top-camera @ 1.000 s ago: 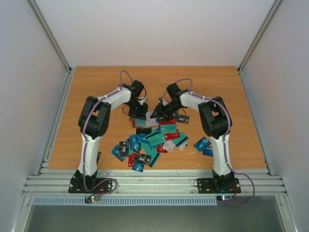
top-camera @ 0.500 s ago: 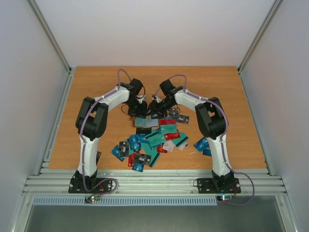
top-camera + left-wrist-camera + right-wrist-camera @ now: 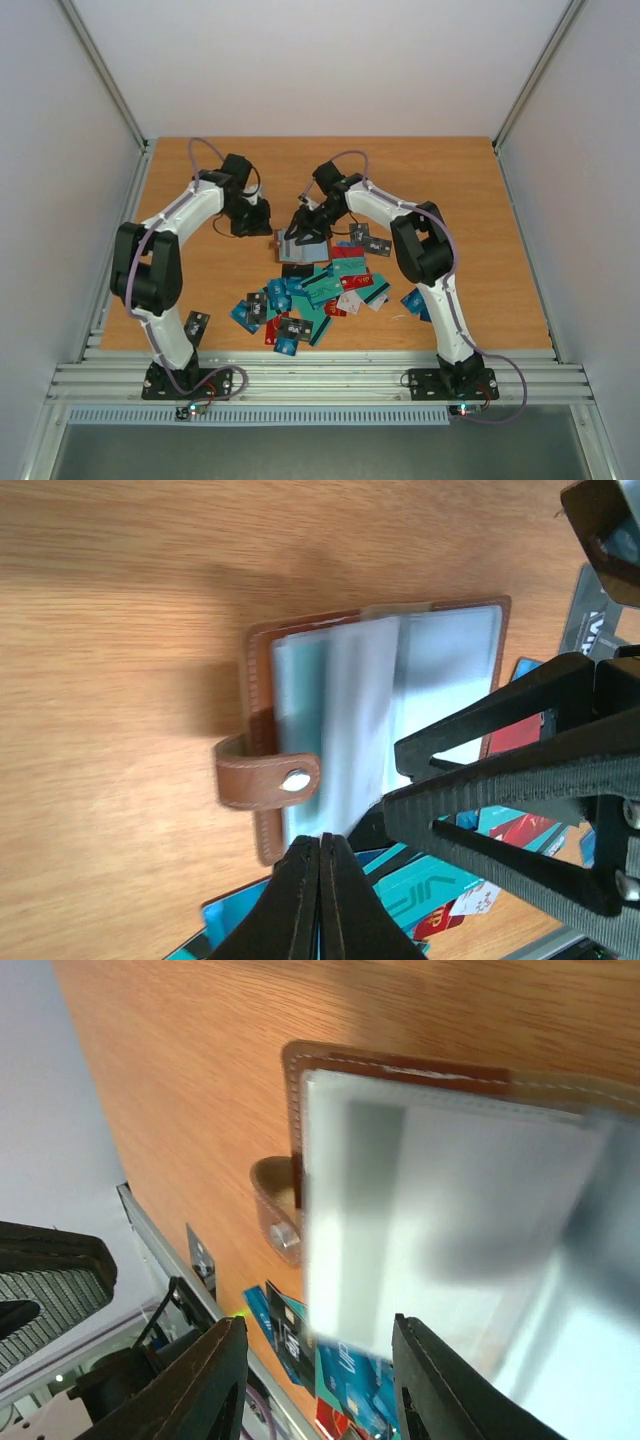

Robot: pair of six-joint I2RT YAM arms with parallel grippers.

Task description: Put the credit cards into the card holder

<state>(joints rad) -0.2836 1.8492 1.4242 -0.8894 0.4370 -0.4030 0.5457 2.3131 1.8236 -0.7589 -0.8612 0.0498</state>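
The card holder (image 3: 262, 775) lies open on the wood, brown with a snap strap and clear sleeves (image 3: 440, 1210); the top view shows it (image 3: 305, 250) just behind the card pile. The credit cards (image 3: 322, 290) lie heaped, mostly blue and teal, some red and black; several show below the holder (image 3: 430, 890) (image 3: 400, 1385). My right gripper (image 3: 298, 232) hangs over the holder, its jaws (image 3: 318, 1360) open and straddling the sleeves' near edge; its black fingers (image 3: 500, 780) cover part of the sleeves. My left gripper (image 3: 252, 220) is shut and empty, left of the holder, its fingertips (image 3: 320, 845) near the strap.
Two black cards (image 3: 378, 245) lie right of the holder, and blue cards (image 3: 420, 300) lie by the right arm. One black card (image 3: 196, 323) lies near the left arm's base. A metal rail (image 3: 320, 375) runs along the near edge, with walls on both sides.
The left arm has swung left, away from the card holder, still shut. The right gripper has shifted left, over the holder.
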